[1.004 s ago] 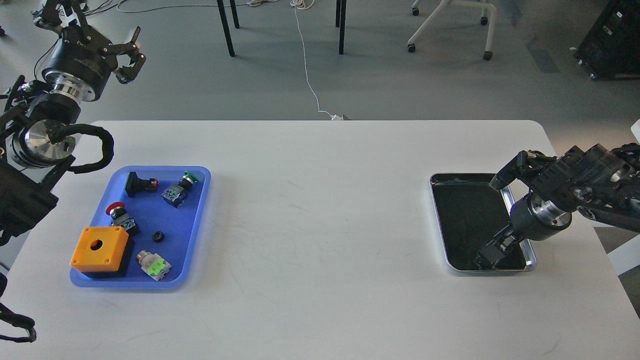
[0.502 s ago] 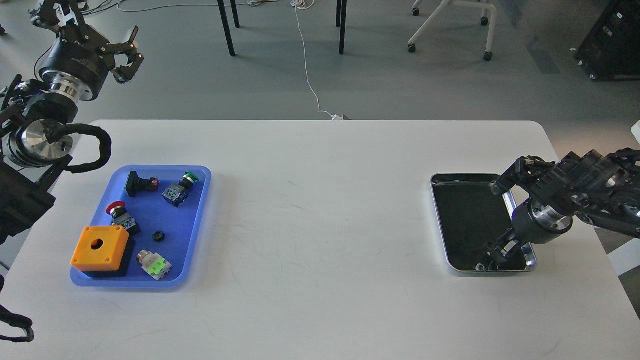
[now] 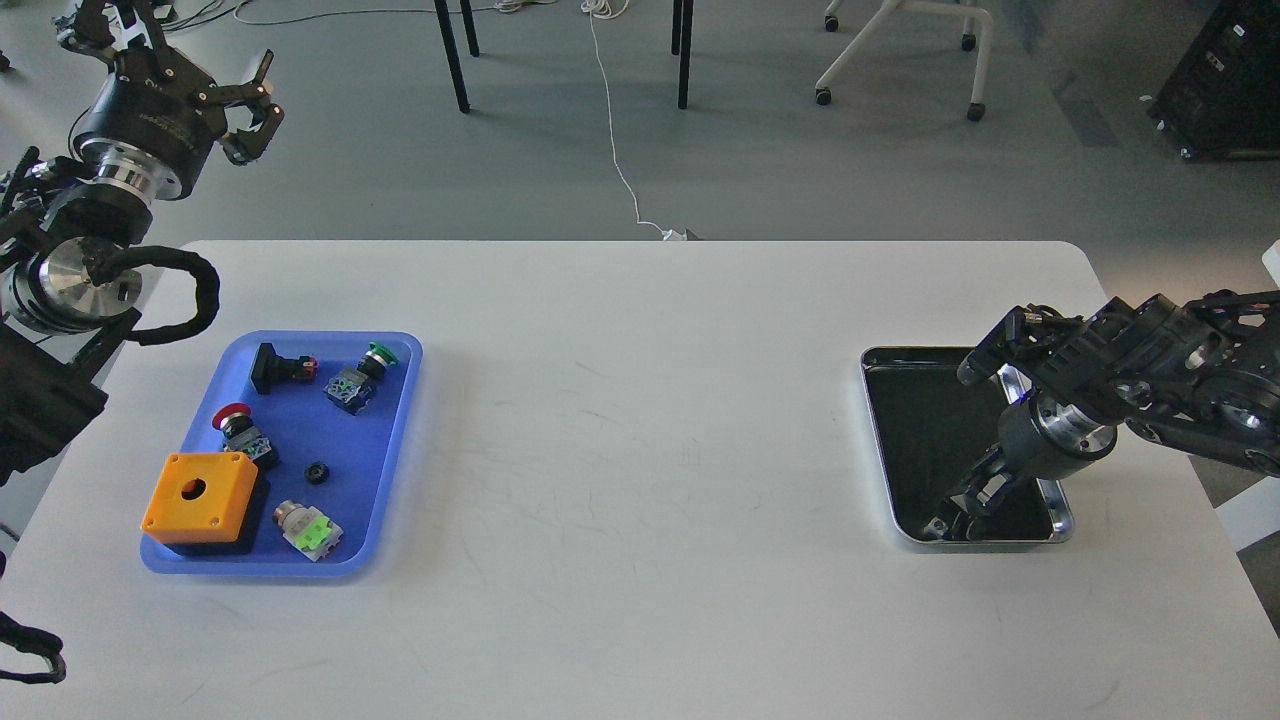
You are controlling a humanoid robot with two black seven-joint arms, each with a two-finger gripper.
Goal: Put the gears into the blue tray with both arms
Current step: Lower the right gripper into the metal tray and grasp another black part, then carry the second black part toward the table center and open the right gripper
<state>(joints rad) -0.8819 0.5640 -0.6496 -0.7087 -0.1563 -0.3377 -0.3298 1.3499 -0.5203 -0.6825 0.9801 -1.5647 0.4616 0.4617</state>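
Black right arm (image 3: pixel 1150 370) bent down into silver tray (image 3: pixel 880 440), jaws' state unclear, left arm (image 3: pixel 140 120) raised, jaws spread.

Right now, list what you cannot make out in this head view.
- Right tool: dark against the silver tray's dark inside; open or shut, and whether it holds a gear, cannot be told.
- Silver tray contents: hidden by glare-free black floor and the arm.
- Black part in the blue tray: too small to confirm teeth.
- Left tool: fingers spread, nothing seen between them.
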